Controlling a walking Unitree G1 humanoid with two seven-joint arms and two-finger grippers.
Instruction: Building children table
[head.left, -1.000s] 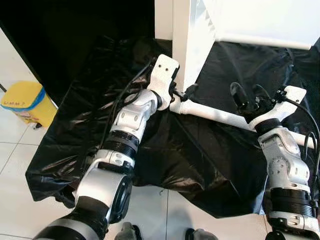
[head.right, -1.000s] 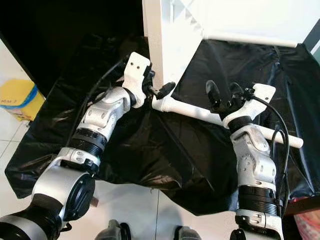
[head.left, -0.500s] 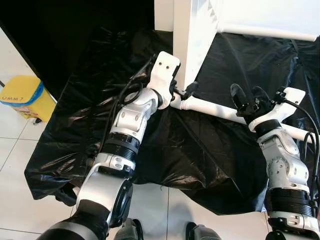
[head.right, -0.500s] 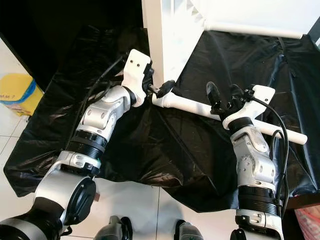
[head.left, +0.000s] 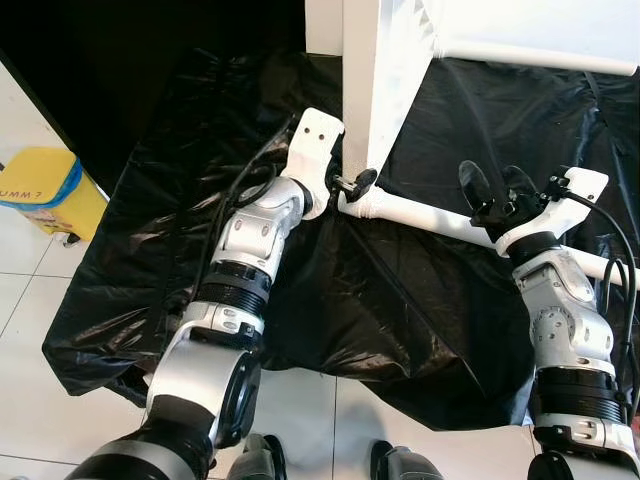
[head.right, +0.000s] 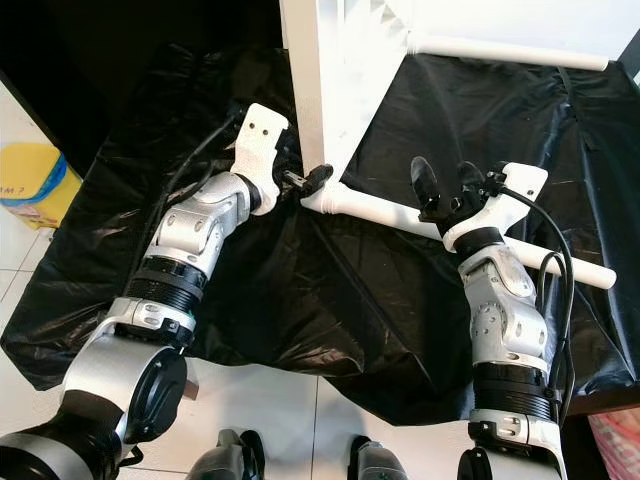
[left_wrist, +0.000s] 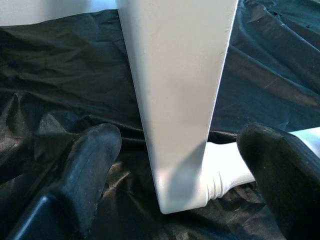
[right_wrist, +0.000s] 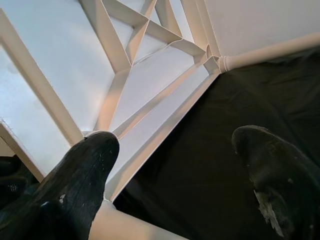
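The white table top (head.left: 390, 60) stands on its edge on a black plastic sheet (head.left: 400, 300), ribbed underside (right_wrist: 125, 75) facing my right side. One white leg (head.left: 530, 55) is fixed at its far corner. A second white leg (head.left: 430, 215) is fixed at the table's near corner (left_wrist: 175, 100). My left gripper (head.left: 350, 183) is open at that corner, its fingers (left_wrist: 90, 160) on either side of it, holding nothing. My right gripper (head.left: 490, 185) hangs open just above the middle of the second leg.
A yellow bin (head.left: 45, 190) stands on the white tile floor at the left, beside the sheet's edge. Dark shadow lies beyond the sheet at the far left. My feet (head.left: 400, 465) show at the sheet's near edge.
My left gripper has drawn back a little to the left from the table's corner. The right gripper has barely moved. The view has shifted slightly.
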